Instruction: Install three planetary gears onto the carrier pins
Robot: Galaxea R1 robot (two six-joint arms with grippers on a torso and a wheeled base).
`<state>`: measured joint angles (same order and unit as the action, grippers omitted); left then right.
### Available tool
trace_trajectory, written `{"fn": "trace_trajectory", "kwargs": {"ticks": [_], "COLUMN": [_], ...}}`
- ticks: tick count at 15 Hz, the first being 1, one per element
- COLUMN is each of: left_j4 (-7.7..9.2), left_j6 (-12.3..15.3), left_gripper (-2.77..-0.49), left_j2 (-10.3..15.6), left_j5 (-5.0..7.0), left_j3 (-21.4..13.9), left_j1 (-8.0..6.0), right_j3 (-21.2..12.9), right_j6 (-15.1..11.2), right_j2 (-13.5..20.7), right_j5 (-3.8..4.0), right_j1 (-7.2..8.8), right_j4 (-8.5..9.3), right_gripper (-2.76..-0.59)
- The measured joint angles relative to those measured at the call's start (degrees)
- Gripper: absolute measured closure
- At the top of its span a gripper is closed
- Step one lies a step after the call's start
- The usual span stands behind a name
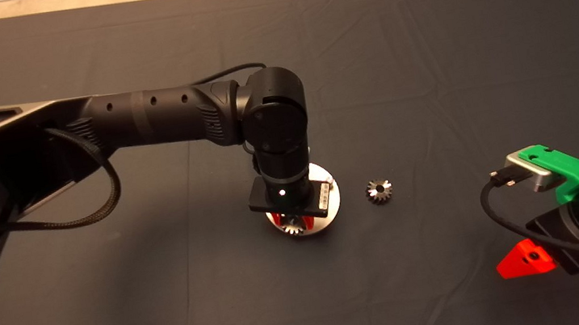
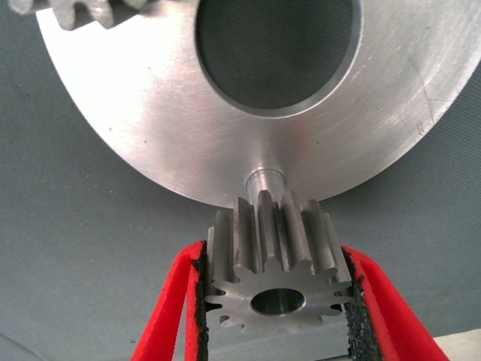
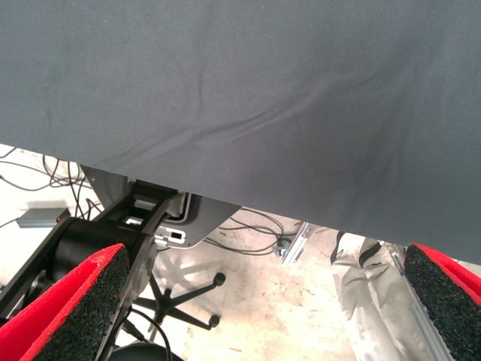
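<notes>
The left gripper (image 2: pixel 278 301) clamps a planetary gear (image 2: pixel 279 274) just above a carrier pin (image 2: pixel 264 179) on the disc (image 2: pixel 150 128). Another gear (image 1: pixel 379 191) lies beside the disc. The right gripper (image 3: pixel 263 301) waits, fingers spread.

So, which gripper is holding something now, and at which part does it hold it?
The left gripper holds a planetary gear by its toothed sides, over a carrier pin. The right gripper holds nothing.

I saw red fingers (image 2: pixel 176 301) with black pads gripping a silvery gear (image 2: pixel 278 278) over a brushed silver disc (image 2: pixel 150 113). The mat (image 1: pixel 422 51) was dark grey, and the right gripper (image 1: pixel 539 217) was green and red.
</notes>
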<state>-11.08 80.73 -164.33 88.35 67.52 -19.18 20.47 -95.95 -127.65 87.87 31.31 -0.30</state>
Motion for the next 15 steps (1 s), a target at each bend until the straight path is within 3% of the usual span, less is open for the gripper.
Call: {"fn": "trace_trajectory", "kwargs": {"ticks": [6,15], "left_j4": [-0.64,-0.62], "left_j6": [-0.27,-0.27], "left_gripper": [-0.88,-0.88], "left_j2": [-1.16,-1.27], "left_j5": [0.01,-0.11], "left_j3": [1.61,1.74], "left_j1": [0.82,0.79], "right_j3": [0.0,0.0], "right_j6": [0.0,0.0], "right_j2": [0.02,0.02], "right_j5": [-0.02,-0.02], "right_j1": [0.0,0.0], "right_j4": [0.0,0.0], "right_gripper": [-2.73,-2.73]}}
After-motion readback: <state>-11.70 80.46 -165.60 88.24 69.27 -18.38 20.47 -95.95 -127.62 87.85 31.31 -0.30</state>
